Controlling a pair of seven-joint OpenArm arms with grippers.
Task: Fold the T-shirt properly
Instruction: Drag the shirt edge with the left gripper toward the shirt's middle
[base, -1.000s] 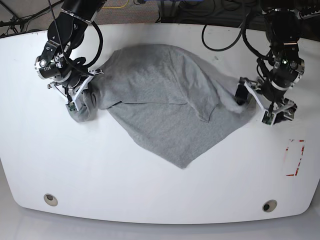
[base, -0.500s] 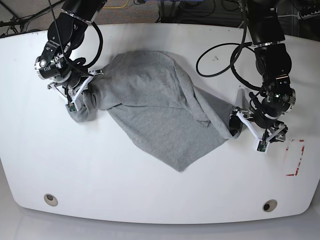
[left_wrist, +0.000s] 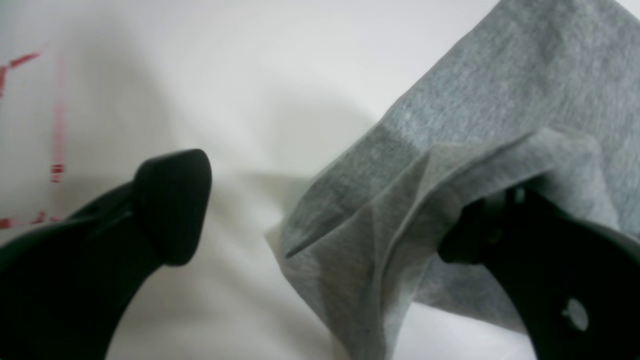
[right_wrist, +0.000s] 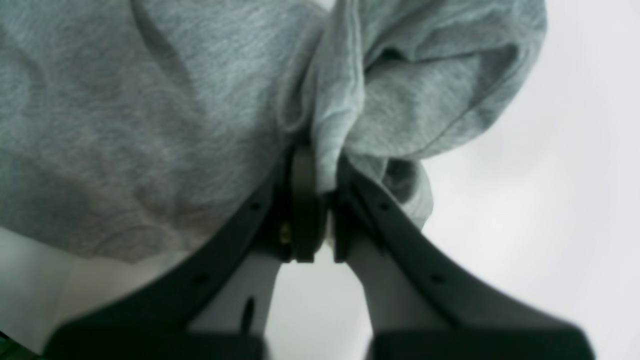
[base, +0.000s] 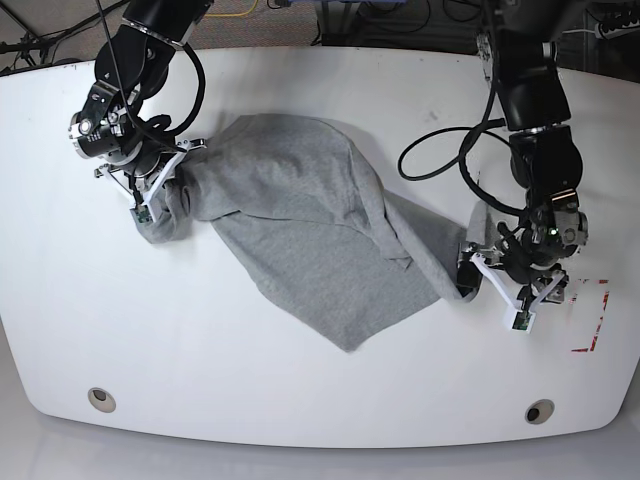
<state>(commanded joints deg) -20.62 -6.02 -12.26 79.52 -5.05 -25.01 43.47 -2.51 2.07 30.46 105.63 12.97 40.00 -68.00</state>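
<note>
The grey T-shirt (base: 300, 220) lies crumpled across the middle of the white table (base: 200, 350), and no lettering shows. At its left end my right gripper (base: 152, 208) is shut on a bunched fold of the T-shirt (right_wrist: 350, 115), which is pinched between the right gripper's (right_wrist: 320, 200) pads. At the shirt's right corner my left gripper (base: 492, 290) stands open. In the left wrist view the left gripper's (left_wrist: 320, 220) jaws are wide apart. One fingertip (left_wrist: 172, 200) is bare over the table, and the T-shirt (left_wrist: 450, 150) drapes over the other.
Red tape marks (base: 590, 315) lie on the table just right of the left gripper. Two round holes (base: 100, 398) (base: 540, 411) sit near the front edge. Cables run along the back edge behind both arms.
The left arm has moved toward the front edge, dragging the shirt's right corner with it and narrowing the cloth. The right arm has stayed put.
</note>
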